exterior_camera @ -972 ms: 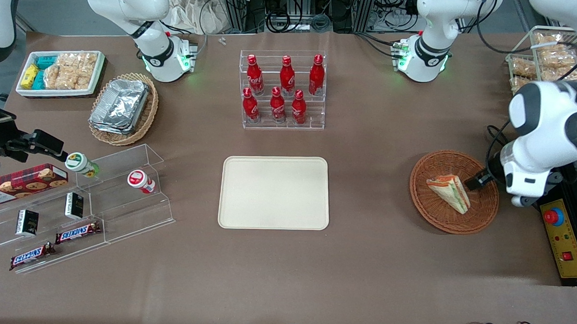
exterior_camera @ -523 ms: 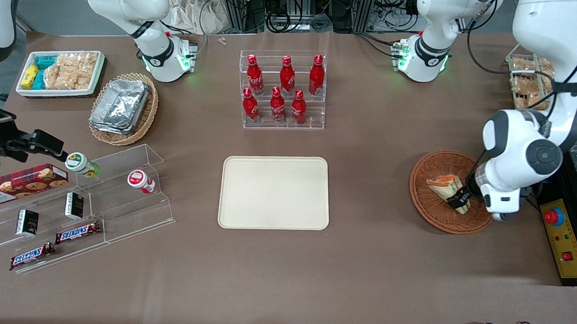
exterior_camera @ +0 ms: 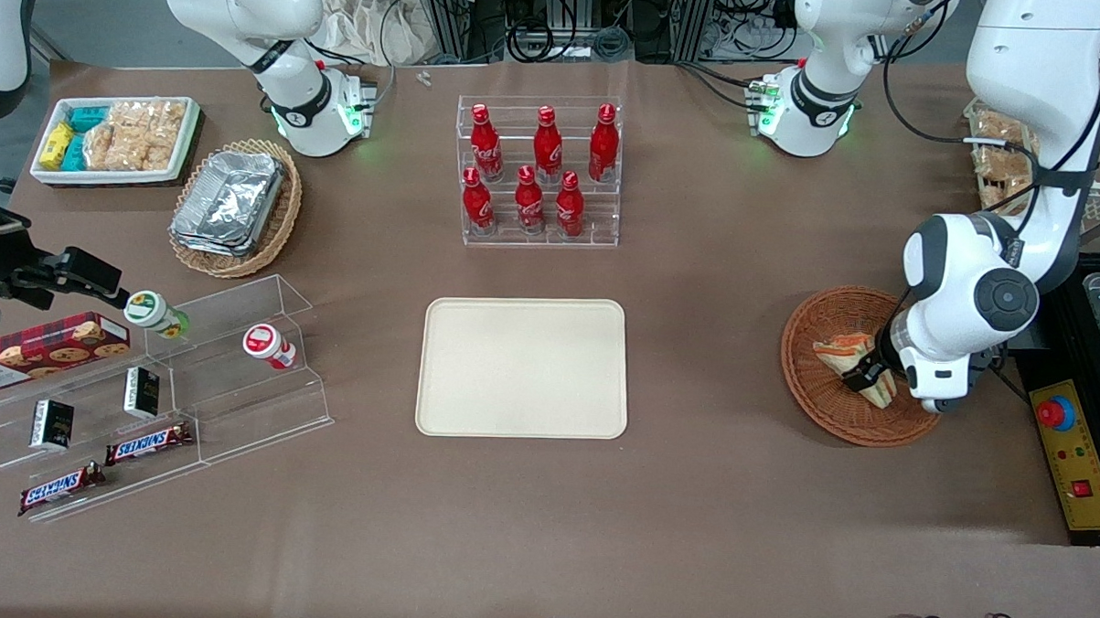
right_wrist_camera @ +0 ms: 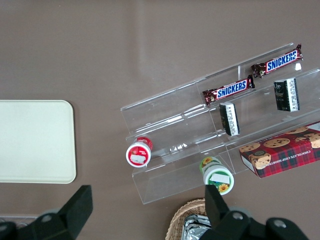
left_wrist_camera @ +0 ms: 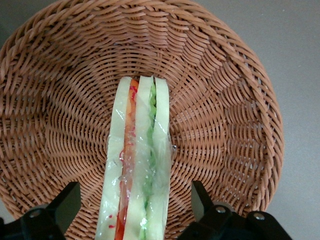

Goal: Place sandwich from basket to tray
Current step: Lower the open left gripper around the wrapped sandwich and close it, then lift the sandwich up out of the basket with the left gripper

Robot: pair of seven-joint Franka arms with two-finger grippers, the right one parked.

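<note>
The sandwich [left_wrist_camera: 136, 165] lies in the basket [left_wrist_camera: 60, 90], standing on one crust edge so that its layered edge of orange, red and green filling faces up toward the wrist camera. It is wrapped in clear film, which glints along its length. We judge it light and soft: the bread will squash under a hard squeeze, and the film may slide a little against the pads. The best hold, as we see it, is across the two flat bread faces, near the middle of the wedge, with only gentle pressure.

Our gripper [exterior_camera: 868, 382] is down inside the basket, straddling the sandwich. In the wrist view one finger [left_wrist_camera: 62, 205] stands clear of one bread face and the other finger sits equally clear of the opposite face, so the jaws are spread wide, wider than the wedge, and clamp on nothing yet. We cannot tell whether the fingertips touch the wicker floor.

In the front view the sandwich [exterior_camera: 846, 351] sits in the basket [exterior_camera: 808, 391] toward the working arm's end of the table. The tray [exterior_camera: 522, 367] lies bare at the table's centre, well apart from the basket, with a rack of red bottles [exterior_camera: 538, 171] farther from the front camera than the tray.
</note>
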